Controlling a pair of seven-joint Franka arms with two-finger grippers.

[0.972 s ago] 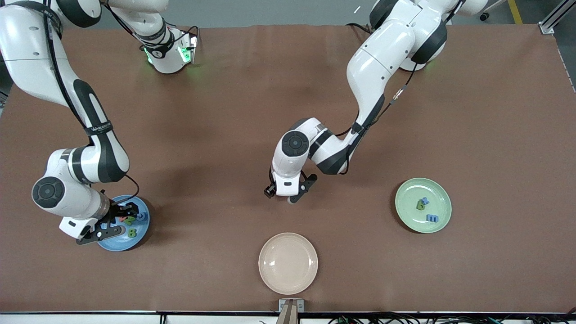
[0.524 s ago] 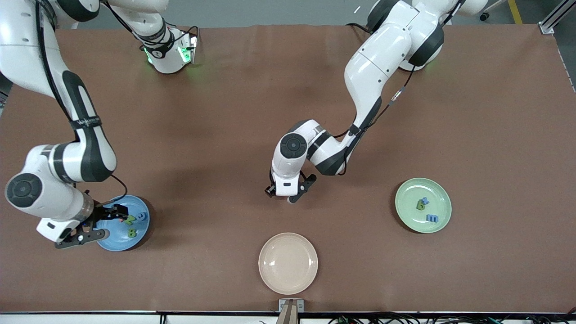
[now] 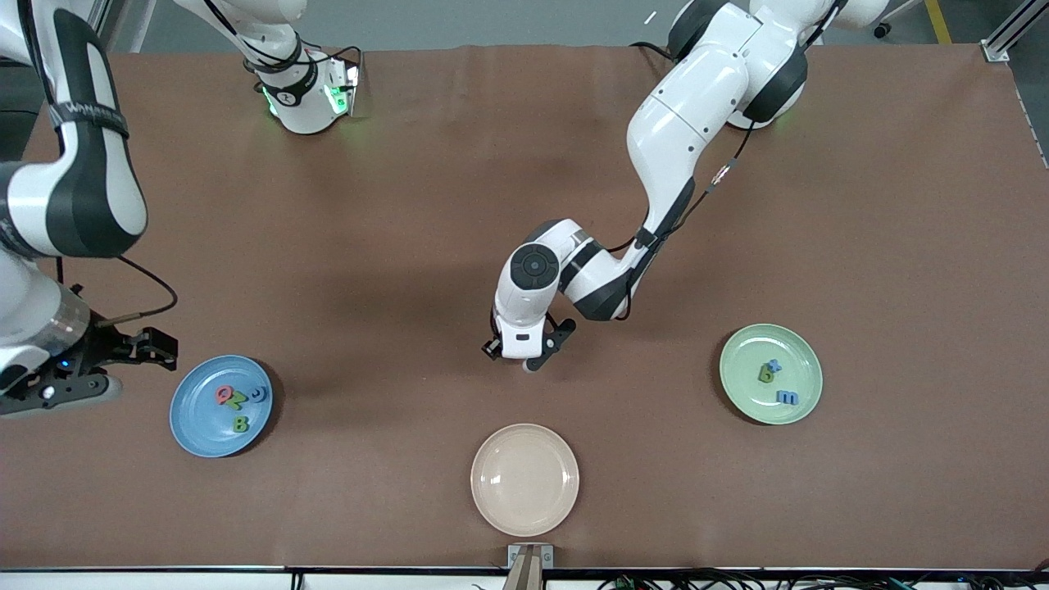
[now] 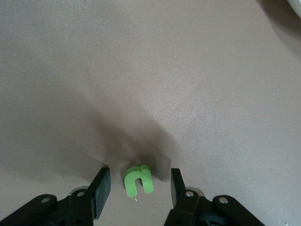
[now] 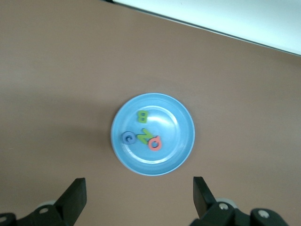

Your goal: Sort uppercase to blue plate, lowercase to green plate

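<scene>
Green n (image 4: 138, 179) flat on the table, between the half-open left gripper (image 4: 137, 188) fingers, mid-table, farther than the beige plate (image 3: 524, 479). Best lowered straight, closed squarely, then carried to the green plate (image 3: 803, 352). Blue plate (image 3: 192, 430) holding four uppercase letters; right gripper (image 5: 139, 200) wide open, rising away.

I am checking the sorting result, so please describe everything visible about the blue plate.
The blue plate is round, plain medium blue, with a shallow raised rim and a smooth, slightly glossy surface. It lies flat on the brown table, toward the right arm's end. Four small letters rest in it: a pink-red Q, a green N/Z shape, a blue C-like ring and a green B. The right gripper, open, is beside it, not touching.
</scene>
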